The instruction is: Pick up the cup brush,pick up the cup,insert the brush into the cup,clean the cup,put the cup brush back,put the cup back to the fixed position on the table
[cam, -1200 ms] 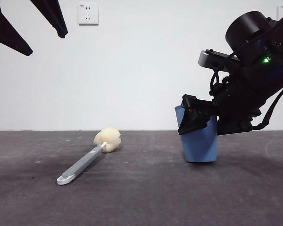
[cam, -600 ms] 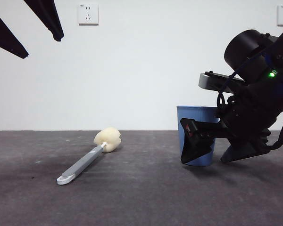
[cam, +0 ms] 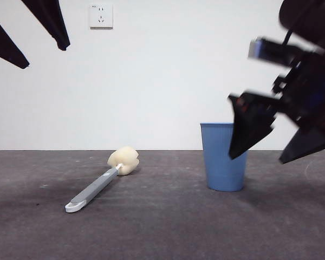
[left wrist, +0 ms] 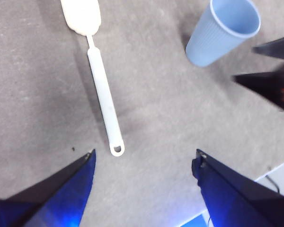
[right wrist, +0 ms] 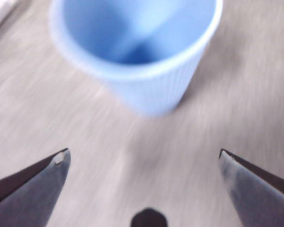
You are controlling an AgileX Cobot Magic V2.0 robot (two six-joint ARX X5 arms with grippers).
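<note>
The right gripper (cam: 271, 143) hangs spread wide and empty, its blurred tips apart from the cup (cam: 223, 157), which stands upright on the worktop (cam: 162, 227) just ahead of and below it. The left gripper (left wrist: 144, 158) hovers high, only partly open and empty, with the cup brush (left wrist: 102, 90) lying flat on the worktop beneath it, looped end nearest.
</note>
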